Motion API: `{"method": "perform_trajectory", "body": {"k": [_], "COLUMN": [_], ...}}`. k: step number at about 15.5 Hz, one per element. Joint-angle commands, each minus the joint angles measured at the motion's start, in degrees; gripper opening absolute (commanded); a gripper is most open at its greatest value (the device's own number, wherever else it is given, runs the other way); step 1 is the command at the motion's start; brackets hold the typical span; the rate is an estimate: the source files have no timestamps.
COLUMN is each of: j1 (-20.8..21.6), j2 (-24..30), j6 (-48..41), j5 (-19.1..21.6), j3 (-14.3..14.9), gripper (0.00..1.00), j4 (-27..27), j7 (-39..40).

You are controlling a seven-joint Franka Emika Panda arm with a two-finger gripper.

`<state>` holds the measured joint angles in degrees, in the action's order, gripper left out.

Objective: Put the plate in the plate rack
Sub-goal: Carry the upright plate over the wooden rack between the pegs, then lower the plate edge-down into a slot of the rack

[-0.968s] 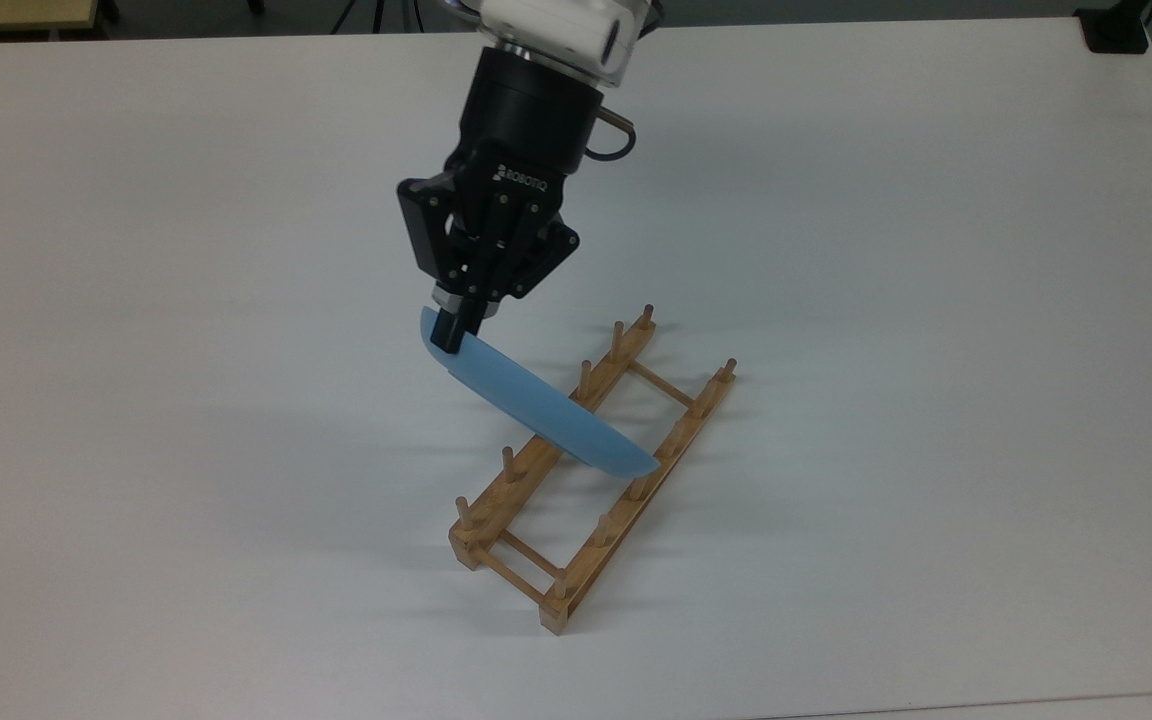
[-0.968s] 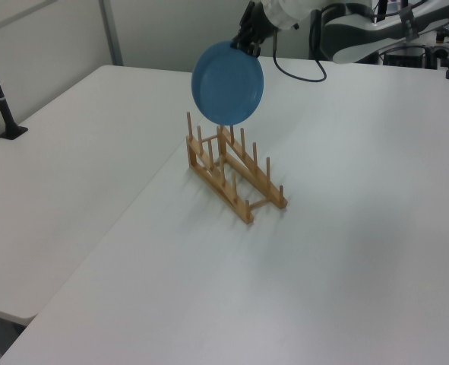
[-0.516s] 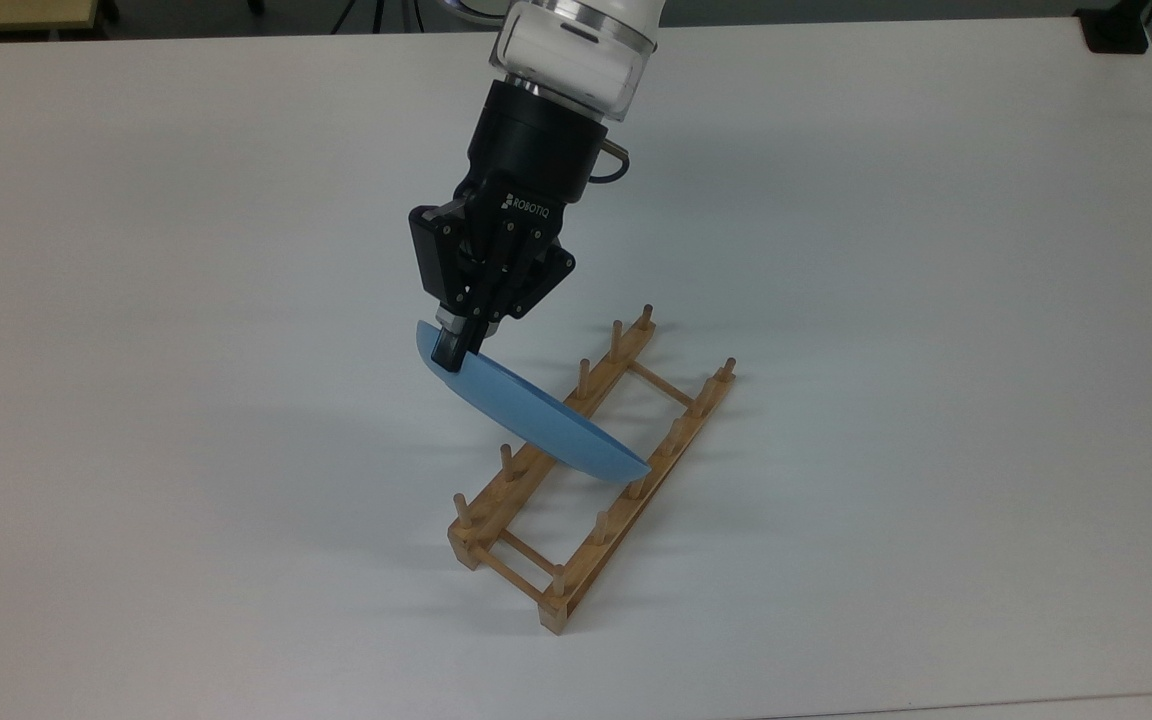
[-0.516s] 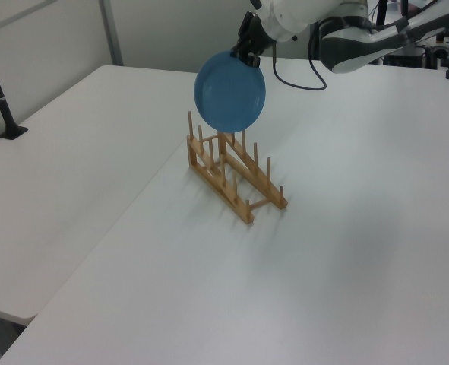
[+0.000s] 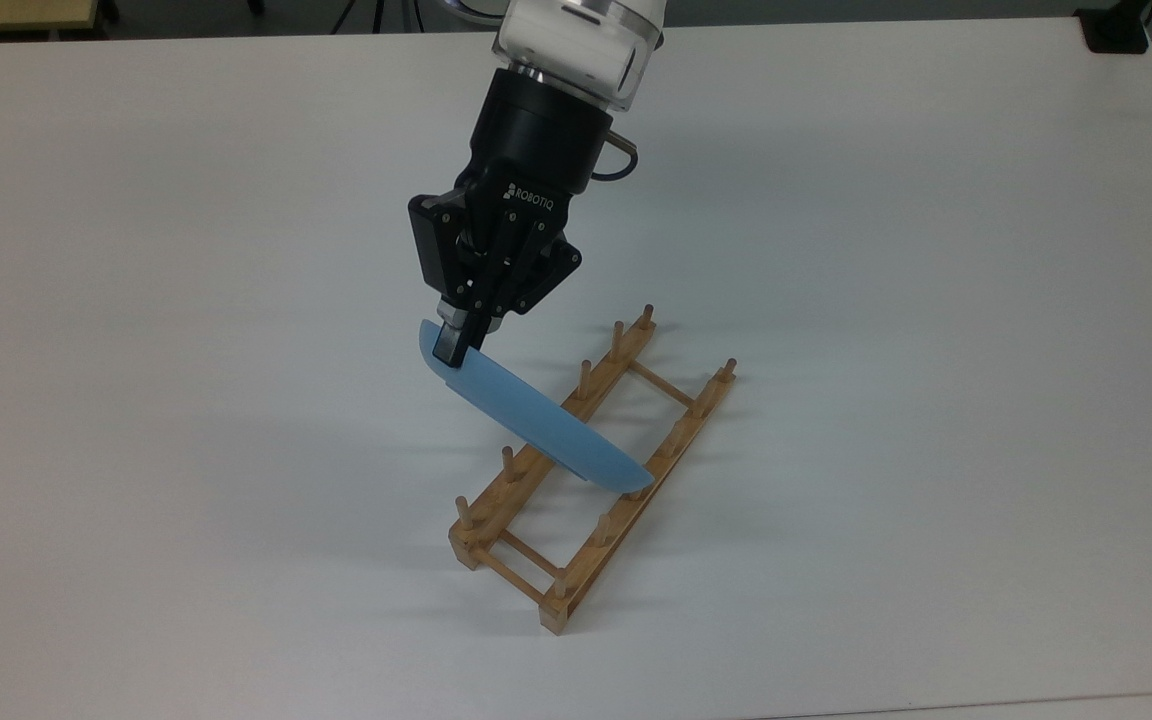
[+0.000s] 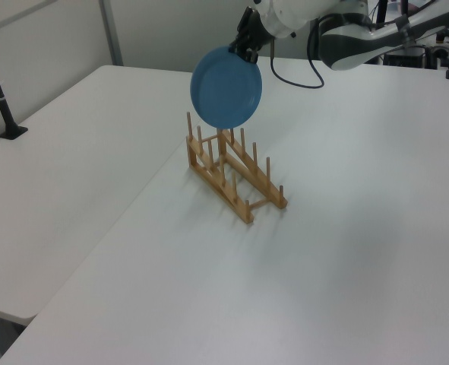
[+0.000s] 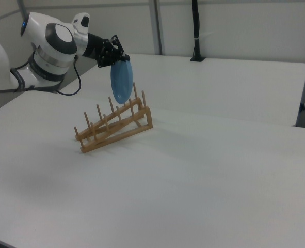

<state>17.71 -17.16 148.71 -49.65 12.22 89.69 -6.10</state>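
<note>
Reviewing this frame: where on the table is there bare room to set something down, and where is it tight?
The table is bare on the top view's left, right and near edge around the plate rack. It is crowded only over the rack's middle, where the gripper holds the plate on edge above the pegs. The rack's slots at both ends stand free.

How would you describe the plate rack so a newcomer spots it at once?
On the white table, look just below the gripper holding the blue plate. The plate rack is the only wooden thing: two rails with upright pegs.
</note>
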Motion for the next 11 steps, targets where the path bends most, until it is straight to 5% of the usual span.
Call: {"method": "perform_trajectory", "body": {"k": [1,11], "j1": [0.9,1.4], "j2": [0.0,-3.7], "j6": [1.2,1.2], "j5": [-2.4,-7.5], "j3": [1.1,1.0], "gripper": [0.0,0.0], "j4": [-0.2,-1.4], "j7": [-2.6,-7.4]}}
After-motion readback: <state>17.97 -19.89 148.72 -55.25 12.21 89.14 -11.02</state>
